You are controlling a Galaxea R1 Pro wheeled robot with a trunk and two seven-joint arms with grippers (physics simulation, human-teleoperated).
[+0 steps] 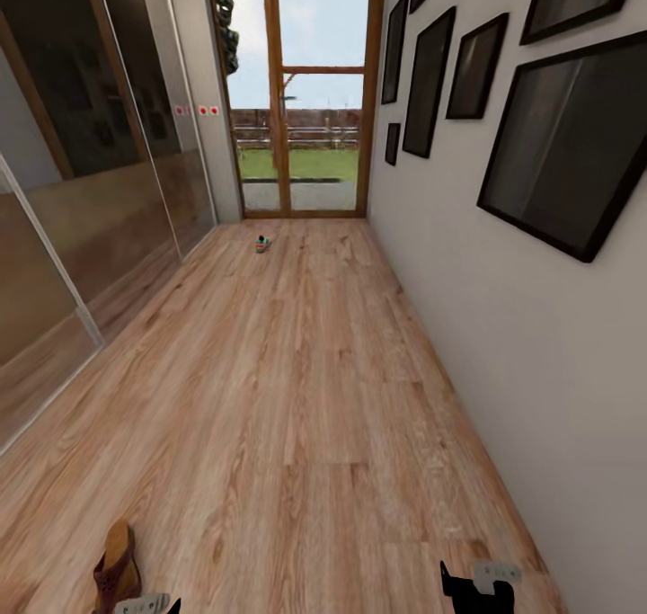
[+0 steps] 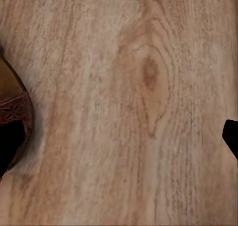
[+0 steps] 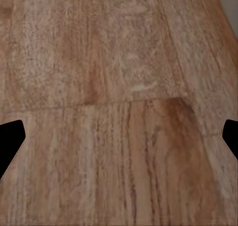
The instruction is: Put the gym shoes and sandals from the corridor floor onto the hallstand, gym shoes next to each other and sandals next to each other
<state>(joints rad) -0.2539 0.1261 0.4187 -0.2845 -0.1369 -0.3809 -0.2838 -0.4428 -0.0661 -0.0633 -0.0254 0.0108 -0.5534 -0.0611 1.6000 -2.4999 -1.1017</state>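
Brown leather slip-on sandal with a dark reddish strap and tan footbed lies on the light-brown wood-grain plank floor at near left, just beside the left gripper. In the left wrist view its embossed strap sits at the frame edge beside one dark fingertip, and the left jaws stand wide over bare boards. The right gripper is at near right by the white wall, jaws also wide, nothing between them. One white sneaker with green and red-orange patches is small and far off near the wood-framed glass door. Risks: the sandal is off-centre to the left jaws, so closing now likely catches only the strap edge or nudges the flat, smooth sole across the slick planks. The right arm is close to the wall and the black-framed pictures, so turning the base could clip them. Glossy brown wardrobe panels line the left.
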